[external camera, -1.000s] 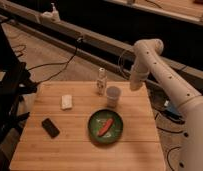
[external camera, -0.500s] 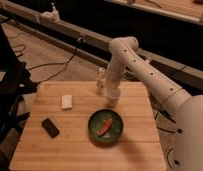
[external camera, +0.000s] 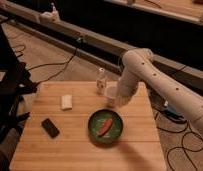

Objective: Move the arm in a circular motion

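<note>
One big square table (external camera: 80, 145) of pale wooden planks fills the middle of the view, grain running side to side, and across its right rear corner sweeps the arm (external camera: 160, 82), cream-white, thick rounded tubes dotted with small dark holes, bent at a bulky elbow near the top and dropping down toward the tabletop. Compared with half a second ago, that elbow sits a little further right and the lower segment now hangs beside the white cup (external camera: 111, 95) on its right, where before it stood nearly over it. The gripper (external camera: 120, 101) is at the bottom of that segment, well above the table just right of the cup; whether its fingers are apart or together cannot be told from here. Next down in size, a round dark green plate (external camera: 95, 131) sits front of centre, a reddish-orange strip of food (external camera: 105, 126) lying diagonally in it. Behind the cup stands a small white bottle (external camera: 101, 80), its label too faint to read. Over to the left lies a soft-looking white rectangular pad (external camera: 67, 102), and nearer the front-left a flat black phone-like slab (external camera: 50, 127), angled. No writing is legible anywhere. Cables (external camera: 45, 65) trail over the floor behind.
</note>
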`<action>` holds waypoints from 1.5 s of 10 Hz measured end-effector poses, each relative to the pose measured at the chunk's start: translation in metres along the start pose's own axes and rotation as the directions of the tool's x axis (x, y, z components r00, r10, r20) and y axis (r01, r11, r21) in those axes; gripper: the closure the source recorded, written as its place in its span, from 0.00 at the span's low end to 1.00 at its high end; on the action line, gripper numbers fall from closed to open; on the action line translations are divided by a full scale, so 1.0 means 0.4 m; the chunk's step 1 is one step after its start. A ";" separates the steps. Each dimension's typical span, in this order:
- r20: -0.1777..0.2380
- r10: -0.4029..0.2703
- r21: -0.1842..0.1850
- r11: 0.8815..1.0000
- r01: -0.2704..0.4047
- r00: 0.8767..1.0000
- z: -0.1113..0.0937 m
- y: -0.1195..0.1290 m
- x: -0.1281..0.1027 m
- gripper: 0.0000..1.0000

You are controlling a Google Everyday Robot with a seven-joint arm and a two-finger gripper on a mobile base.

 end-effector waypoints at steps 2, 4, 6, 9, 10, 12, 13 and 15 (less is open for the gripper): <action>-0.054 0.167 0.022 0.986 -0.166 0.984 -0.016 0.058 0.155 1.00; -0.107 0.271 0.051 0.962 -0.267 0.957 -0.028 0.034 0.283 1.00; -0.114 0.256 0.066 0.966 -0.250 0.960 -0.019 -0.075 0.283 1.00; -0.064 0.137 0.072 0.989 -0.132 0.988 0.000 -0.224 0.169 1.00; -0.042 0.087 0.068 0.994 -0.084 0.995 0.005 -0.243 0.121 1.00; 0.014 -0.082 0.065 0.995 0.081 0.997 0.005 -0.239 -0.030 1.00; 0.030 -0.132 0.067 0.989 0.130 0.991 0.002 -0.218 -0.077 1.00; 0.075 -0.207 0.064 0.977 0.203 0.975 -0.003 -0.136 -0.162 1.00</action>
